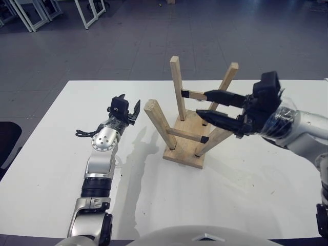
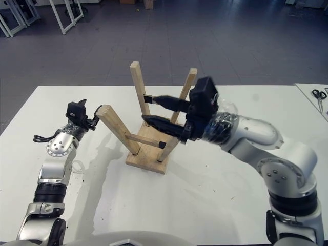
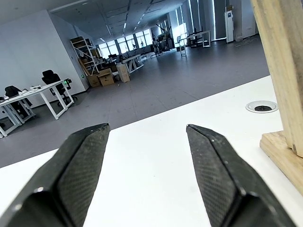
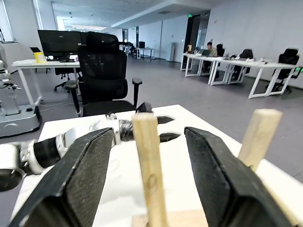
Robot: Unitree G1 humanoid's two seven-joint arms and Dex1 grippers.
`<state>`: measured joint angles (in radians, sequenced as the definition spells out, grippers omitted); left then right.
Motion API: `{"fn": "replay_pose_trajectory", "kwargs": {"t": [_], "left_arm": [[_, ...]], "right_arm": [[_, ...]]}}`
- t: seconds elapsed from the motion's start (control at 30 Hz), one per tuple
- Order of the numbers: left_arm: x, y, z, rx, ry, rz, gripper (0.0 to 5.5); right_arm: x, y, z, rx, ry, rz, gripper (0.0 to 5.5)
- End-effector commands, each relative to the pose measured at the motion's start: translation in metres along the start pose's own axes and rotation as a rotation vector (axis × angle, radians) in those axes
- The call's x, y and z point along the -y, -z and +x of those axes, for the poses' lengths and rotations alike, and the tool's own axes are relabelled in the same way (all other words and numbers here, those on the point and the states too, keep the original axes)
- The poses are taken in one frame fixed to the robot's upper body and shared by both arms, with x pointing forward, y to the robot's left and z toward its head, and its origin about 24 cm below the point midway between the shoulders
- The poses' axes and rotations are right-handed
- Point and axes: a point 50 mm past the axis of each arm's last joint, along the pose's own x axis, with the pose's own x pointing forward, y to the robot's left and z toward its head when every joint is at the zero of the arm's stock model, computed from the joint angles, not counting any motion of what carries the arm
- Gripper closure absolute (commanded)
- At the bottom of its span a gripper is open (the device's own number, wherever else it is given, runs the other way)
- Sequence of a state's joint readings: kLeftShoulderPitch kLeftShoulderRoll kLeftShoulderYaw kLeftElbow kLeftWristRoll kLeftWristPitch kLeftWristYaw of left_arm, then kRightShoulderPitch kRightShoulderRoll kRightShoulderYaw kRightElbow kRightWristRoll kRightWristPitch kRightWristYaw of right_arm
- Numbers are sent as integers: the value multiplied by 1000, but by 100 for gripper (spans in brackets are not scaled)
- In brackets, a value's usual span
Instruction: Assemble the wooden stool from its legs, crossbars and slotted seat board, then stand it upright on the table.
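So the stool (image 1: 190, 123) is sitting upside down around the middle of the table (image 1: 246, 195), a bit closer to the far edge than the near one. The seat board (image 1: 180, 154) lies flat on the tabletop and four legs stick up and splay outward, with a crossbar (image 1: 187, 135) joining the two near legs.

The right gripper (image 1: 202, 103) comes in from the table's right side, up at leg height. It's spread wide and not gripping anything. Its two black fingers (image 4: 92, 175) point toward one leg (image 4: 150, 170), which stands beyond their tips. A second leg (image 4: 258, 135) pokes up just beside that.

The left gripper (image 1: 129, 102) is down low over the table toward the left edge, near the top of the near-left leg (image 1: 160, 124) but apart from it. Its fingers (image 3: 78, 170) are parted too, held apart over bare tabletop, with a corner of the seat board close by.
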<state>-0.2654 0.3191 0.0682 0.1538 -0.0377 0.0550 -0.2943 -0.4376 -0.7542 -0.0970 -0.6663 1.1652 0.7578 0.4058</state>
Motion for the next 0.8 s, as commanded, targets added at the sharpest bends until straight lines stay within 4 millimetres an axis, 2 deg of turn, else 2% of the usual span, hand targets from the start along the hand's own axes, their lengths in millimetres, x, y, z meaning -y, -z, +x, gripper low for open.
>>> {"fn": "replay_pose_trajectory", "kwargs": {"t": [0.03,0.1,0.17,0.23,0.27,0.33,0.47,0.53,0.6,0.63,0.8], "left_arm": [[17,24,-9,-152,117,-43,252],[20,32,-17,-220,164,-50,252],[12,32,-22,-243,157,-36,252],[-6,29,-20,-242,70,-13,252],[-14,27,-18,-235,24,-3,252],[-33,19,-13,-200,-90,22,252],[-46,15,-11,-182,-143,35,252],[-48,15,-11,-178,-155,36,252],[-52,11,-9,-159,-173,42,252],[-56,8,-8,-142,-188,47,252],[-67,-12,-9,-24,-198,52,252]], "right_arm": [[31,-12,-17,54,264,-44,275],[51,4,-33,-41,400,-66,275],[56,32,-44,-182,432,-80,275],[50,60,-44,-288,394,-84,275],[45,67,-41,-308,361,-89,275],[28,74,-22,-291,246,-98,275],[-29,67,11,-194,-98,-61,275],[-50,65,21,-152,-196,-23,275],[-53,61,30,-121,-194,-23,275],[-47,54,34,-88,-151,-41,275],[-23,1,37,84,70,-167,275]]}}
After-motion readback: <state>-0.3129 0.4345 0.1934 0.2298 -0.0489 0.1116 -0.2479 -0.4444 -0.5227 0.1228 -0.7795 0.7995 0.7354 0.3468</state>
